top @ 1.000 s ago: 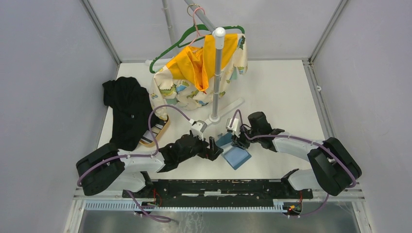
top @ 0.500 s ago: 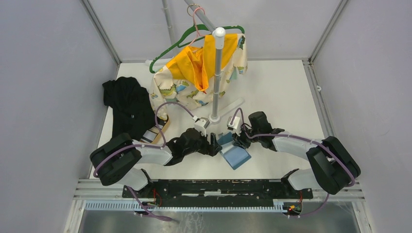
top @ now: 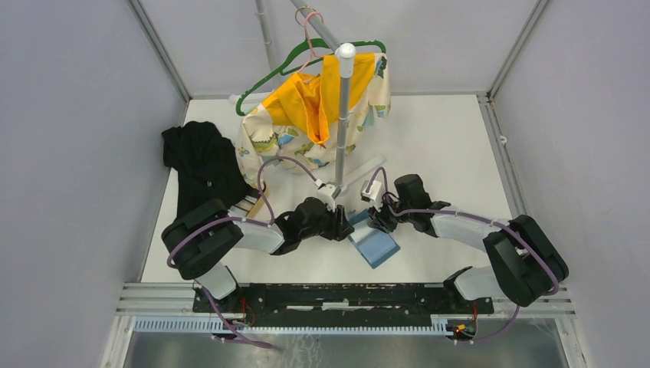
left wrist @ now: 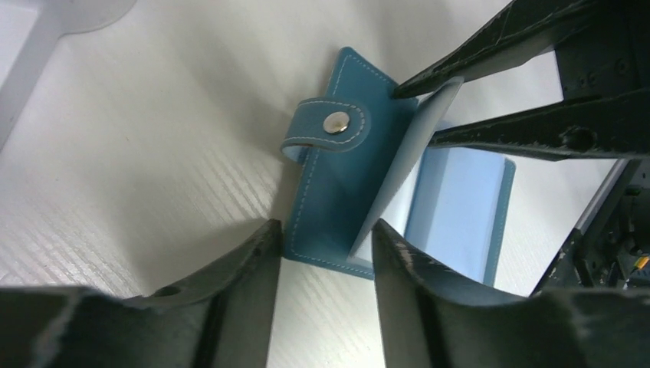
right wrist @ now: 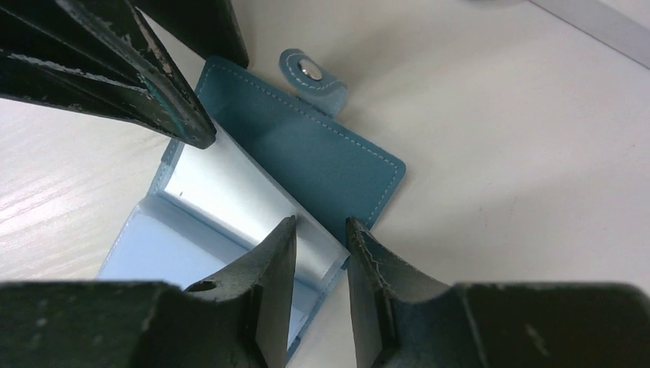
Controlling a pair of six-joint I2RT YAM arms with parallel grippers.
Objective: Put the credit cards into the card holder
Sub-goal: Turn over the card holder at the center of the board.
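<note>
Left gripper (left wrist: 323,230) first: jaws well apart, straddling one edge of the card holder (left wrist: 337,192), placed to steady the teal cover, I reckoned. My right gripper (right wrist: 322,224) had only a narrow gap around the pale inner leaf (right wrist: 230,203), which stood tilted up. Pinched or merely propped, I couldn't tell. The holder lay open on the table (left wrist: 115,169), between both arms and towards the near side. No credit cards showed in either wrist view. From above, my left arm (top: 253,236) hid the table beneath it.
</note>
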